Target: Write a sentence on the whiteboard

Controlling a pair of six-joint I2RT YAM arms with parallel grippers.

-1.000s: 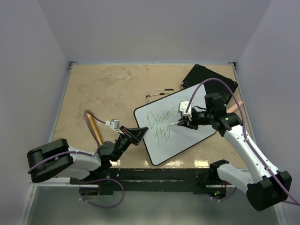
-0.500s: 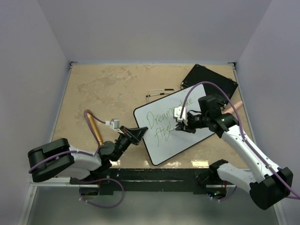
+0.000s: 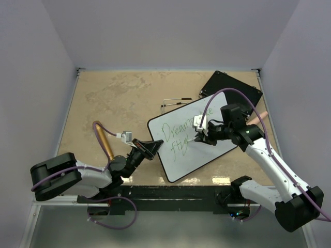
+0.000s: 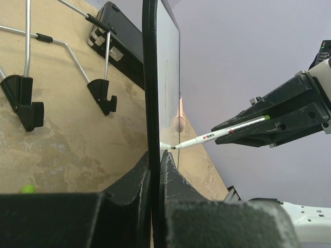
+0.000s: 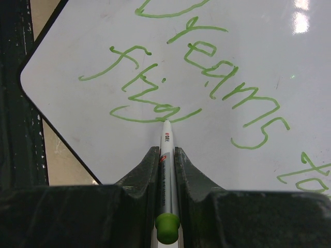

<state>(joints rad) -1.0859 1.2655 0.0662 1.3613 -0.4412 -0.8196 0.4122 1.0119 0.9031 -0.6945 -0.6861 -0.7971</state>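
The tan, mottled table (image 3: 119, 98) fills the space between pale walls, and the whiteboard (image 3: 199, 157) lies on its near-right part, turned at an angle so that one rounded corner points toward the arm bases. Its far corner overlaps the flat black board (image 3: 235, 88), which sits in the table's far-right corner. The left arm reaches in low from the near left, and the left end effector (image 3: 150, 147) is closed on the whiteboard's left edge; in the left wrist view its two dark fingers (image 4: 134, 181) pinch the thin black frame, with the glossy face (image 4: 168, 77) seen almost edge-on. The right arm bends over the board from the right, and the right end effector (image 3: 202, 135) is closed around a slim white marker (image 5: 165, 155) that has a green plug at its rear end. The marker lies in the groove between the fingers, pointing down and forward at the board. On the table beyond the board's far-left edge lie thin metal wire legs (image 3: 173, 103) with small black feet; whether they join the board cannot be told. Green handwriting (image 5: 227, 77) runs across the board in two lines, the upper beginning "Dreams". The marker's tip rests on the surface at the tail stroke of the lower word.
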